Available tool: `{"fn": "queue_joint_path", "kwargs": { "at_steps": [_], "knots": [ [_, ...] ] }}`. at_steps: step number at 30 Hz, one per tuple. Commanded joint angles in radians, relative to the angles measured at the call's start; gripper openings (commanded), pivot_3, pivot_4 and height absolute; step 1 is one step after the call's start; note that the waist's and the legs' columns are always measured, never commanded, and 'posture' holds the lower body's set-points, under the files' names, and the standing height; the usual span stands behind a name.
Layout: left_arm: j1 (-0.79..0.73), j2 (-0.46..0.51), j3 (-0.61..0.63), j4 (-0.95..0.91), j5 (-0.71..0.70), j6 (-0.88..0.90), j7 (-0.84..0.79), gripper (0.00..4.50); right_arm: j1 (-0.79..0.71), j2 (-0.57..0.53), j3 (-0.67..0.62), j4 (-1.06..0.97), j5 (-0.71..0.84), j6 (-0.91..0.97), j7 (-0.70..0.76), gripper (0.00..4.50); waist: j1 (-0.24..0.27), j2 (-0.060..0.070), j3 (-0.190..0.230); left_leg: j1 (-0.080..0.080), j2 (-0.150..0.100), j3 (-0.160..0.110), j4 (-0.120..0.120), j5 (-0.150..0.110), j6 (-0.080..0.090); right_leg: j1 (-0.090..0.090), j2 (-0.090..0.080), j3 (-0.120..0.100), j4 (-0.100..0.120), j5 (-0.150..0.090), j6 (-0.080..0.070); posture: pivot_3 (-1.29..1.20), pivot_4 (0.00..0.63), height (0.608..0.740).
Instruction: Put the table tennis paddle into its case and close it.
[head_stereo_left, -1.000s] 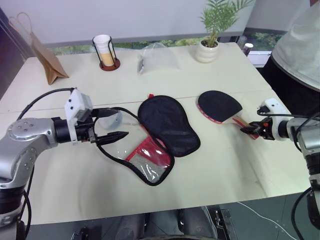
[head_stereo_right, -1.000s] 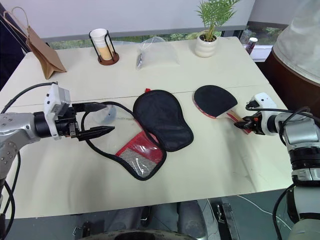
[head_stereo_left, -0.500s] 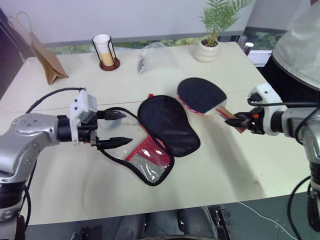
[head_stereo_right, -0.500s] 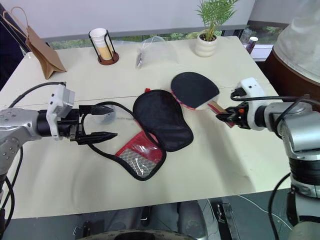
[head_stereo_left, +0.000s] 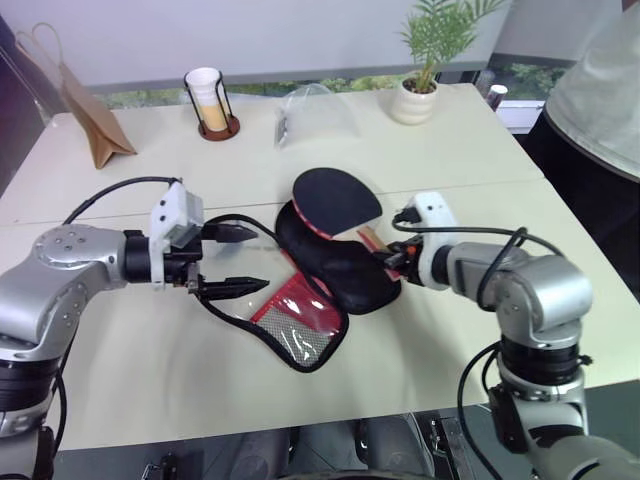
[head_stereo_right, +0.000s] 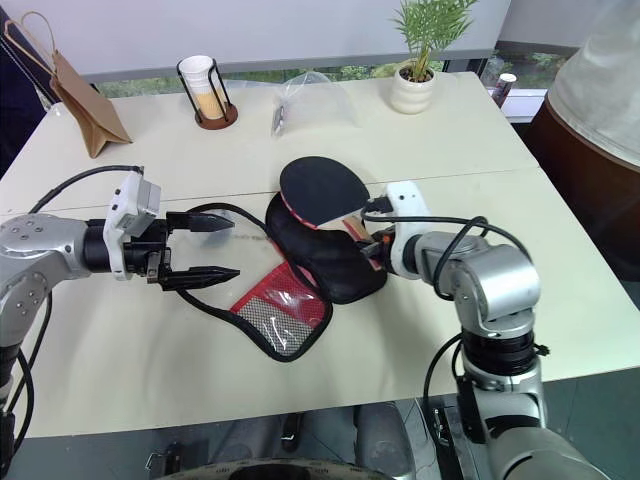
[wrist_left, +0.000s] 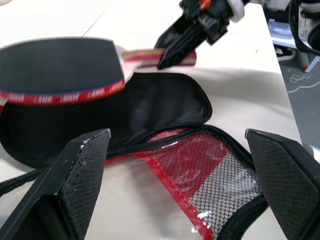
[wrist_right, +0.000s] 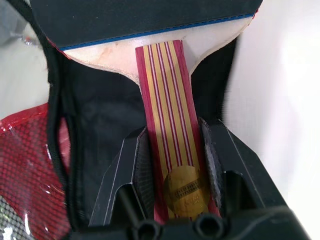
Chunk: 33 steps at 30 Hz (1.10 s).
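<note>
The table tennis paddle, black-faced with a red edge, hangs in the air over the far end of the case. My right gripper is shut on its striped wooden handle. The case lies unzipped on the table, its black half spread flat and its red mesh panel folded out toward the front. My left gripper stands open over the left part of the case, its fingers pointing at the mesh panel, nothing between them.
At the back of the table stand a brown paper bag, a cup in a wire holder, a clear plastic bag and a potted plant. A person stands at the right edge.
My right gripper has carried the paddle leftward, off the table at the right and up over the case. The left gripper has stayed where it was, open.
</note>
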<state>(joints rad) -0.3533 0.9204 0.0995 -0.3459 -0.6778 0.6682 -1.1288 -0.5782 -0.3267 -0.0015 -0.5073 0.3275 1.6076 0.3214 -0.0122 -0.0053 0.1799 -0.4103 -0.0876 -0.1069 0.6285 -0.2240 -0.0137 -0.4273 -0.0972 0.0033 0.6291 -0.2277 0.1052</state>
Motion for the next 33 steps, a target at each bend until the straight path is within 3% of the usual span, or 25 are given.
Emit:
{"fn": "queue_joint_path", "kwargs": {
  "at_steps": [1,15,22,28,33],
  "knots": [
    [0.002,0.011,0.024,-0.018,0.005,-0.016,0.003,4.5,0.003,0.018,0.008,-0.035,0.01,0.007,-0.042,0.98,0.0,0.0,0.0,0.0,0.0,0.0,0.0,0.0,0.0,0.0,0.0,0.0,0.0,0.0,0.0,0.0,0.15,0.74],
    [0.028,0.011,0.039,-0.034,0.004,-0.016,0.023,4.5,0.062,0.033,0.102,-0.028,0.023,0.007,-0.085,0.98,-0.004,0.0,0.0,0.0,0.0,0.0,0.0,0.0,0.0,0.0,0.001,0.0,0.0,0.0,0.0,0.0,0.15,0.74],
    [0.037,0.017,0.047,-0.022,0.014,-0.019,0.024,4.5,0.036,0.011,0.093,-0.044,0.035,-0.017,-0.056,4.4,-0.004,0.0,0.0,0.0,0.0,0.0,0.0,0.0,0.0,0.0,0.001,0.0,0.0,0.0,0.0,0.0,0.15,0.74],
    [0.036,0.037,0.07,0.022,0.029,-0.029,0.01,4.5,0.013,-0.173,0.038,-0.182,0.186,-0.118,0.167,4.47,-0.002,0.0,0.0,0.0,0.0,-0.001,0.0,0.0,0.0,0.001,0.0,-0.002,0.0,0.0,0.0,0.0,0.15,0.74],
    [0.058,0.087,0.111,0.16,0.125,-0.135,-0.002,4.5,0.038,-0.33,0.023,-0.141,0.207,-0.322,0.31,4.47,-0.004,0.0,0.0,0.0,0.001,-0.001,0.0,0.0,0.0,0.001,0.0,-0.002,-0.001,-0.001,0.0,0.0,0.15,0.74]
  ]
}}
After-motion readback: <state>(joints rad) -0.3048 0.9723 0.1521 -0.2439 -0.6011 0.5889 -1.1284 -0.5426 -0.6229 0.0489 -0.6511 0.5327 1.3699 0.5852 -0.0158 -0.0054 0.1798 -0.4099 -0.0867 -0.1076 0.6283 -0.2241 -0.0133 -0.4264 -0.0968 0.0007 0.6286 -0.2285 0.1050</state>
